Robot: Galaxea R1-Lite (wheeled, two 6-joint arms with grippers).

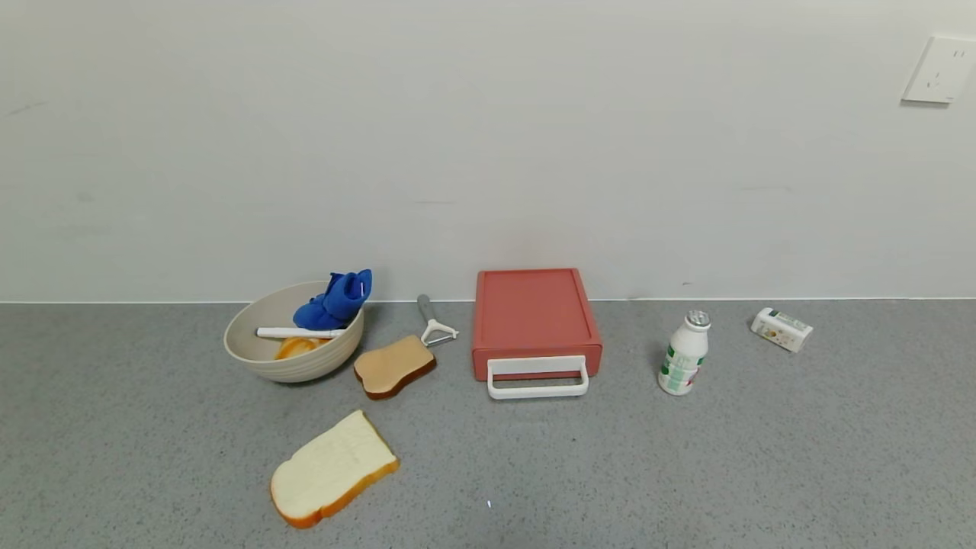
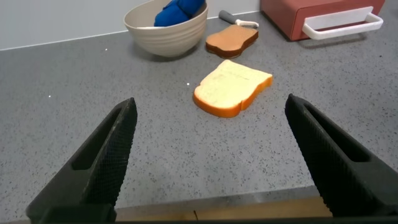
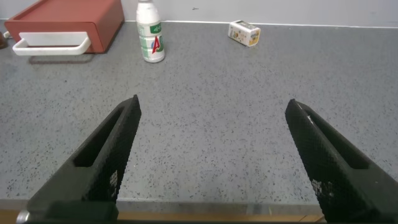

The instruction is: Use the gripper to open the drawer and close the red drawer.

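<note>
The salmon-red drawer point(image 1: 534, 314) stands shut at the back of the grey counter against the wall, its white loop handle point(image 1: 537, 377) facing me. It also shows in the left wrist view point(image 2: 305, 12) and the right wrist view point(image 3: 68, 18). Neither arm shows in the head view. My left gripper point(image 2: 211, 118) is open and empty near the counter's front edge, with a bread slice ahead of it. My right gripper point(image 3: 214, 118) is open and empty near the front edge, with bare counter between its fingers.
A beige bowl point(image 1: 252, 358) holds a blue cloth point(image 1: 335, 299) and a white stick. A brown toast slice point(image 1: 393, 367) and a peeler point(image 1: 433, 322) lie left of the drawer. A white bread slice point(image 1: 332, 467) lies nearer. A small bottle point(image 1: 684, 352) and a carton point(image 1: 781, 329) are to the right.
</note>
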